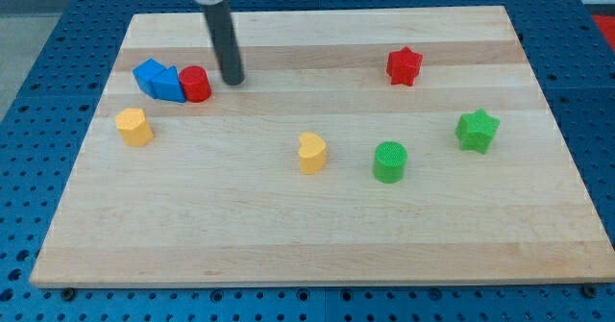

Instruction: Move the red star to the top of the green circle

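My tip [233, 80] sits far at 9 o'clock from red star [405, 66], beside red cylinder [196, 85]; no jaws on this rod, so nothing held; risk: approaching wrong side shoves star off desk [317, 235], away from green circle [390, 161].

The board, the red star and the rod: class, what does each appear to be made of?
The pale rectangular board looks like unvarnished wood: visible grain and joined planks. The red star-shaped block seems painted wood or plastic; its even matte colour leaves that open. The dark straight rod is probably metal or plastic: smooth, faint sheen.
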Robot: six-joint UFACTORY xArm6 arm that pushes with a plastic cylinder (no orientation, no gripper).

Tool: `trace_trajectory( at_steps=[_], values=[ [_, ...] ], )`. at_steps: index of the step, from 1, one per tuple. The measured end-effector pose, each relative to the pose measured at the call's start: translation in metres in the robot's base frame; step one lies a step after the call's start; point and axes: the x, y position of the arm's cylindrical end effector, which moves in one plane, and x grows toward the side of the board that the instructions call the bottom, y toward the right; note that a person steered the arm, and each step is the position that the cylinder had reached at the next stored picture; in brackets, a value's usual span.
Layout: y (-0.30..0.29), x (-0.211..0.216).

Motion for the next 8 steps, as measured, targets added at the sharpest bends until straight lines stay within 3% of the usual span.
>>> trace_trajectory(
  at_steps=[2, 5, 7, 8],
  values=[
    [0.154, -0.077],
    [0.175, -0.08],
    [0.325, -0.077],
    [0.342, -0.051]
  ],
)
